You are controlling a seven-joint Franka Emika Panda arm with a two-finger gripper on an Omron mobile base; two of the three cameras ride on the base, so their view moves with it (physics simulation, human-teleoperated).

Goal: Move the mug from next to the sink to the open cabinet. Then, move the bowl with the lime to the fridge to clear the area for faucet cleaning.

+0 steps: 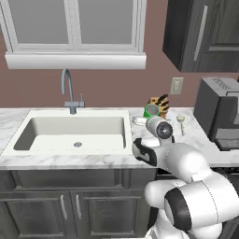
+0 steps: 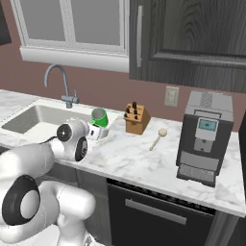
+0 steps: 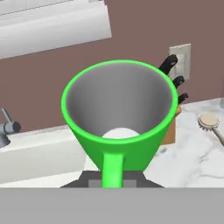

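Green mug (image 3: 119, 118) clamped in the end effector (image 3: 113, 180), handle toward the camera.
Jaws closed tight on the mug's handle side, and in the base views the mug (image 2: 99, 117) sits at the wrist, above the marble counter (image 2: 139, 158) just right of the sink (image 1: 70, 133). Behind it the wooden knife block (image 2: 136, 118), then the wall outlet (image 2: 170, 96).

Even, bright rendered light across the kitchen, no glare, faint soft shadows on the marble counter (image 2: 139, 158), shaded interior of the sink (image 1: 70, 133), frosted pale window (image 1: 74, 21), coarse low-resolution edges throughout, mild softness close up.
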